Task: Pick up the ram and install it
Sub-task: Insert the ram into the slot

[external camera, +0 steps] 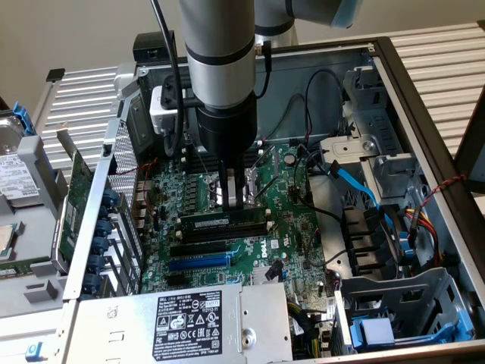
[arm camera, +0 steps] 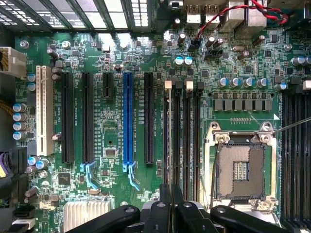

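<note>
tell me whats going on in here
A robot arm is working inside an open computer case. Its gripper is lowered right over the ram, which stands on edge in a black memory slot on the motherboard. Whether the ram is fully seated can't be told.

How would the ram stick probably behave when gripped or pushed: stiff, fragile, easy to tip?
The ram is a thin green board, so probably stiff lengthwise yet likely to crack if twisted. It looks light. It seems to stand on its narrow edge at the memory slots, so a sideways push might tip it.
</note>
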Controlling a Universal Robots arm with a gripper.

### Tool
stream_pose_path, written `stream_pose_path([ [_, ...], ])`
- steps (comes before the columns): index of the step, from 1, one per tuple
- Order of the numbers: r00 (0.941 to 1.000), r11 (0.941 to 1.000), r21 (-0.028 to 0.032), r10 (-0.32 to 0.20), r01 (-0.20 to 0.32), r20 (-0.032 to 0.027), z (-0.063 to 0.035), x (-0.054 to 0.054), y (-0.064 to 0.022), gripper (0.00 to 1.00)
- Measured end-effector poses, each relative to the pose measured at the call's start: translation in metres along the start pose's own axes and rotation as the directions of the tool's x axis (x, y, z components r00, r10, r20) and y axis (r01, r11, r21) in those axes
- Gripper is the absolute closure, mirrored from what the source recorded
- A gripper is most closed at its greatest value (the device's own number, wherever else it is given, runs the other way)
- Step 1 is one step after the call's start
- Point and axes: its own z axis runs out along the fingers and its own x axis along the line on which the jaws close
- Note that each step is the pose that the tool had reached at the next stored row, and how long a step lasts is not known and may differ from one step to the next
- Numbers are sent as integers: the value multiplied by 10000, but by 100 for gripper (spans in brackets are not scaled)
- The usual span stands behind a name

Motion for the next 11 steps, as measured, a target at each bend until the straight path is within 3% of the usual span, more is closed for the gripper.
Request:
stream_pose_path([
  [11,10000,10000,10,5,-5,-1,11,-1,9,88],
])
